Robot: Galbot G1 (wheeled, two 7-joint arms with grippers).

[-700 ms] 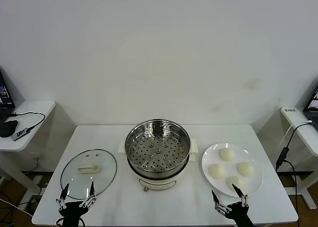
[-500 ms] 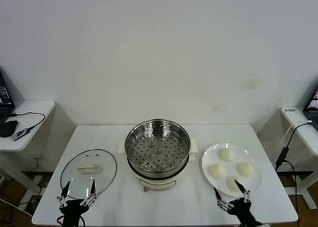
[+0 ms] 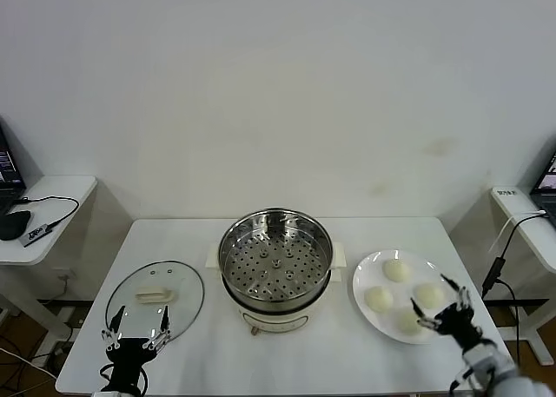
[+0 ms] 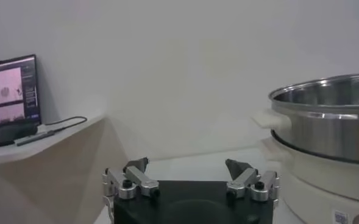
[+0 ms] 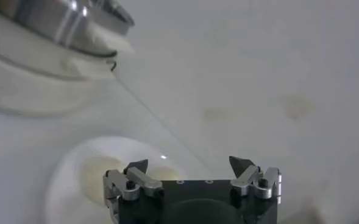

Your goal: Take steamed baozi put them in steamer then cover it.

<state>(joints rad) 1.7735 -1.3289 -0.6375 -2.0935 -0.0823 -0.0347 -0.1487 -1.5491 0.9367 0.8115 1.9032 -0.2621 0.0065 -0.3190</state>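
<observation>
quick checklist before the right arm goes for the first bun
1. Right pincer open: ok, jaws spread above the flat white round plate.
2. Four round cream-white dough buns on that plate: ok.
3. Pincer centred on one bun: cannot tell.
4. Round shiny stainless-steel steamer basket uncovered and empty: ok.
5. Round clear glass lid clear of the steamer: ok, flat on the white table.
6. Left pincer out of the way: ok, open by the lid's near rim.
</observation>
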